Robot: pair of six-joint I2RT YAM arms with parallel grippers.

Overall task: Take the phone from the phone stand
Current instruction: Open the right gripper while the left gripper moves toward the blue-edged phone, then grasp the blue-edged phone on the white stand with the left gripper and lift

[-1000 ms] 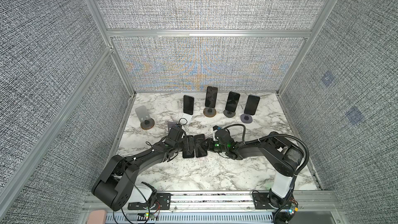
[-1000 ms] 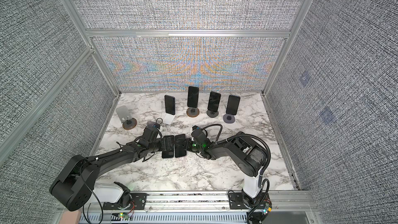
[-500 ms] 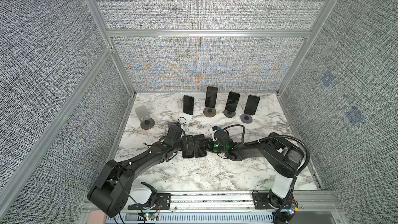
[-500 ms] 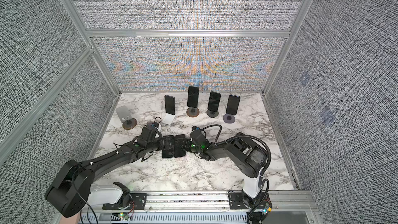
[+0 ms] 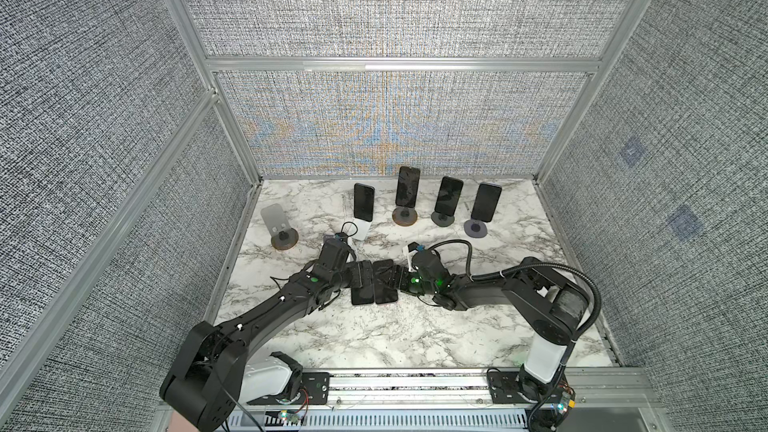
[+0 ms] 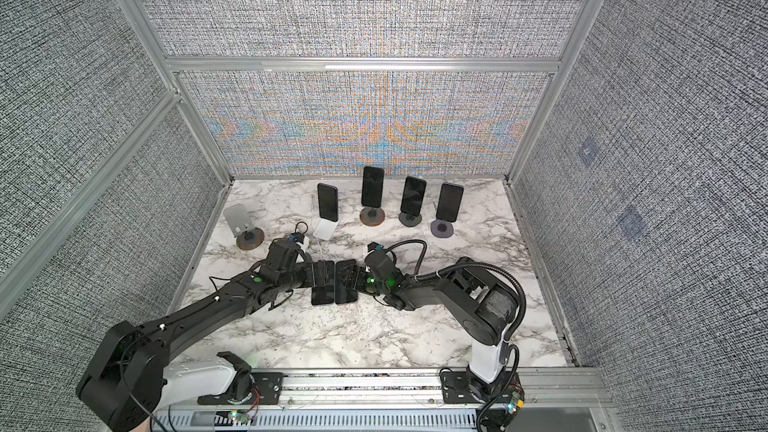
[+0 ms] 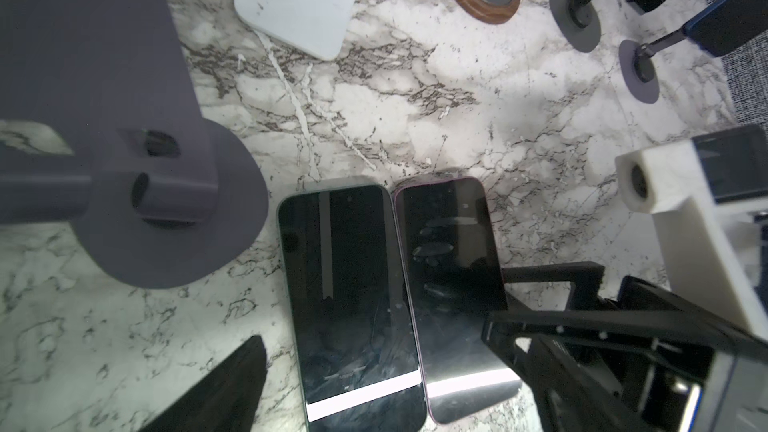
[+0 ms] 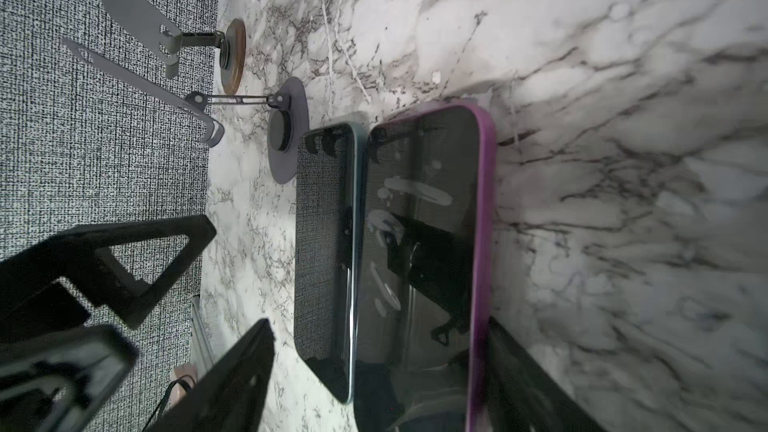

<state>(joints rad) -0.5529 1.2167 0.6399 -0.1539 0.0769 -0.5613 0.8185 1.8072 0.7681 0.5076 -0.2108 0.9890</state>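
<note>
Two phones lie flat side by side mid-table: a dark green-edged phone [image 5: 360, 289] [image 7: 349, 284] [image 8: 328, 243] and a purple-cased phone [image 5: 386, 289] [image 7: 453, 284] [image 8: 424, 243]. My left gripper [image 5: 363, 278] hovers open over the green-edged one. From the opposite side my right gripper [image 5: 392, 280] [image 8: 380, 326] is open, its fingers [image 8: 232, 367] standing outside both phones and gripping neither. Several more phones stand on phone stands along the back, such as one on a white stand [image 5: 364, 201]. An empty stand [image 5: 279, 222] is at the back left.
An empty purple-based stand [image 7: 166, 222] [image 8: 286, 130] sits close beside the flat phones, hidden under my left arm in both top views. The back row holds a wooden base [image 5: 405, 216], a grey base [image 5: 444, 218] and a purple base [image 5: 476, 227]. Fabric walls enclose the marble table [image 5: 415, 338].
My right gripper's jaws have spread wider around the purple-cased phone, which stays flat on the table. The left arm's shoulder link has swung lower; its gripper stays open.
</note>
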